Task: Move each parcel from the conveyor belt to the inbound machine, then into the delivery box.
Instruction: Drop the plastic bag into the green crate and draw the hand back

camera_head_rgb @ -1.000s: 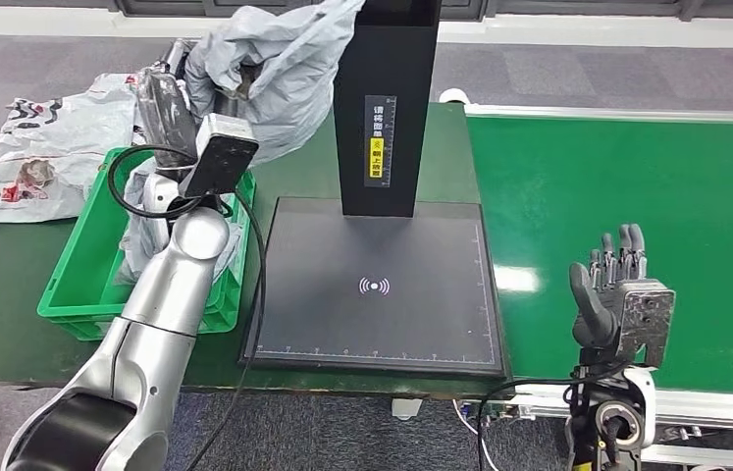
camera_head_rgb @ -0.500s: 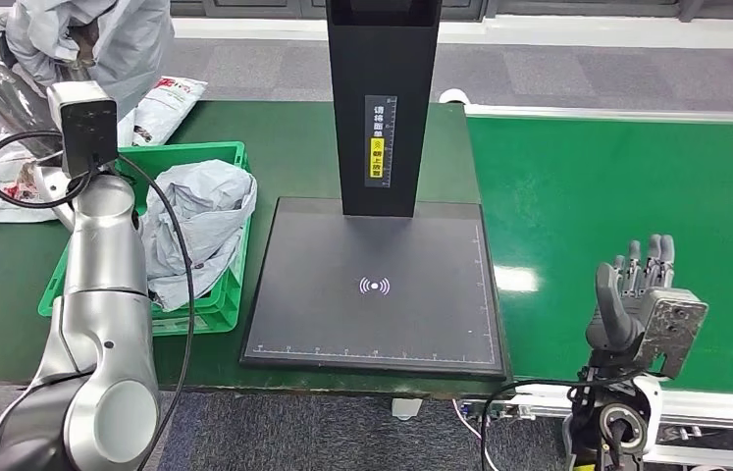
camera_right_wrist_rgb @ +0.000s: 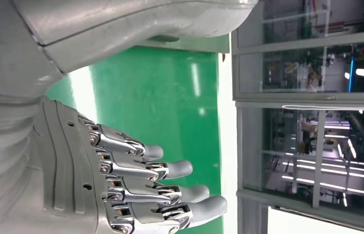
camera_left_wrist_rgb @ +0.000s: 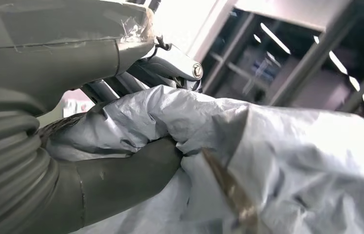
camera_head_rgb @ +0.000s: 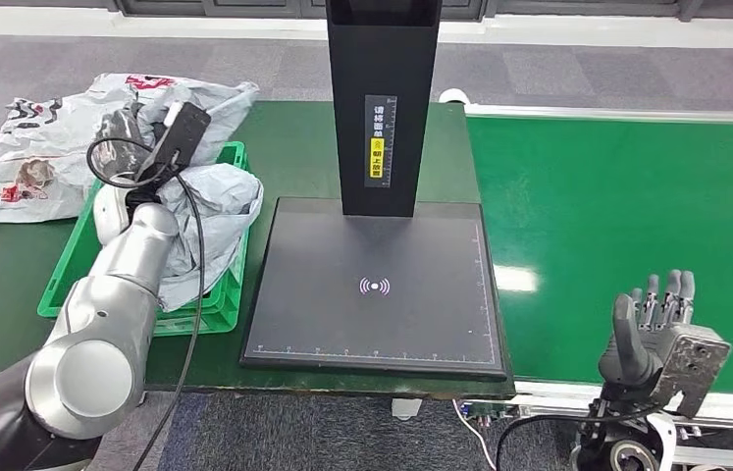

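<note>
The left hand point(camera_left_wrist_rgb: 121, 170) is hidden in the head view behind its own wrist camera and cable. In the left wrist view the grey parcel point(camera_left_wrist_rgb: 277, 161) runs off the frame. The black scanner column point(camera_head_rgb: 383, 98) is cut off at the top edge. The yellow label point(camera_head_rgb: 379, 142) is too small to read.
</note>
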Robot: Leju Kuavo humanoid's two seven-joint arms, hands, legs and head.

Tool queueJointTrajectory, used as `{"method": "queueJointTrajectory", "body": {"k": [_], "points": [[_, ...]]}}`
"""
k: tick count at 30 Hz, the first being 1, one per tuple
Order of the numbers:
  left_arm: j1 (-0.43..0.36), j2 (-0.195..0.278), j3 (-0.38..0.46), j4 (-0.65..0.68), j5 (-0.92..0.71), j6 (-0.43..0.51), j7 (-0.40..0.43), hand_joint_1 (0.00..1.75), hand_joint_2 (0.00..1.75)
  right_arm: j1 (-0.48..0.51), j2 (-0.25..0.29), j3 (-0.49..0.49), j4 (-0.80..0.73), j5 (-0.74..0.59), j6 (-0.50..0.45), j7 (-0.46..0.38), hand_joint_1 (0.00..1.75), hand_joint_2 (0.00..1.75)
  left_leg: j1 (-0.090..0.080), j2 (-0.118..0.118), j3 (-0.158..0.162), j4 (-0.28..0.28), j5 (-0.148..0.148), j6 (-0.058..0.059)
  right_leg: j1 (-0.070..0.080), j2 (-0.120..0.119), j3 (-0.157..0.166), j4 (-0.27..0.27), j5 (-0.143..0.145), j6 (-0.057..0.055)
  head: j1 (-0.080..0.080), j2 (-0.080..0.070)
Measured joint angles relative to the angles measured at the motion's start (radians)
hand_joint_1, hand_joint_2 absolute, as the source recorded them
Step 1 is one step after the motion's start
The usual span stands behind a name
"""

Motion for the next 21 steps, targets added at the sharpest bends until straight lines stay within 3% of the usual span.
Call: {"method": "queueJointTrajectory", "body": {"k": [12,17,21], "points": [[-0.010,0.017,-0.001,0.099,-0.006,-0.012,0.007,1.75,1.75,0.016,-0.007,0.008,-0.017,-0.001,0.000,0.005,0.00,1.75,0.000,0.001,0.000,0.000,0.000,0.000,0.000,0.001,0.000,0.000,0.000,0.000,0.000,0.000],[-0.007,0.017,-0.053,0.121,-0.111,-0.136,0.104,1.70,1.75,0.027,-0.014,0.012,-0.020,-0.004,0.005,0.009,0.00,1.75,0.000,0.000,0.001,0.000,0.000,0.000,0.000,0.000,0.000,0.000,0.000,0.000,0.000,0.000],[0.008,0.015,-0.124,0.142,-0.138,-0.319,0.157,0.03,1.75,0.038,-0.019,0.018,-0.026,0.003,0.048,0.019,0.00,1.75,0.000,0.000,0.001,0.000,0.000,0.000,0.000,0.000,0.000,0.000,0.000,0.000,0.000,0.000]]}}
